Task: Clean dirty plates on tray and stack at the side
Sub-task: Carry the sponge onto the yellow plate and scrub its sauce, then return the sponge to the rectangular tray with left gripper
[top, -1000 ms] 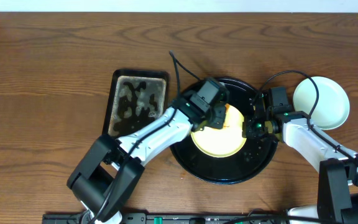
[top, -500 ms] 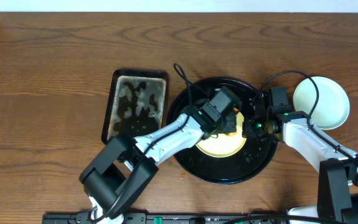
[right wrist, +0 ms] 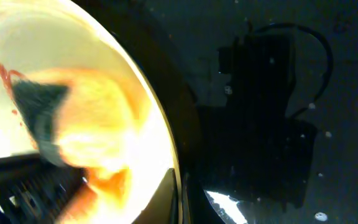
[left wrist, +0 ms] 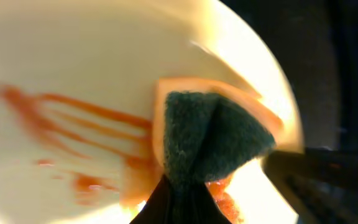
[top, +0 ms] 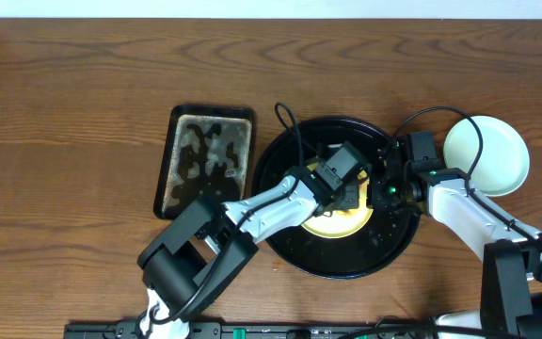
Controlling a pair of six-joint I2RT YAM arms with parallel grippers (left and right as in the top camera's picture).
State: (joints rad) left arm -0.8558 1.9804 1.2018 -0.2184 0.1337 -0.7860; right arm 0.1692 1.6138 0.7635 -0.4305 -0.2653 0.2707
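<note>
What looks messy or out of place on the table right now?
Just the yellow plate on the black tray: orange-brown sauce streaks smear across it toward the sponge in the left gripper. Nothing looks broken or tipped.

Blurry wrist views, glare on plate (left wrist: 73, 56)

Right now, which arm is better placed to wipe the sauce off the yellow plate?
Left. The left gripper holds the sponge on the yellow plate, right beside the sauce streaks. The right gripper sits at the rim, with no sponge.
</note>
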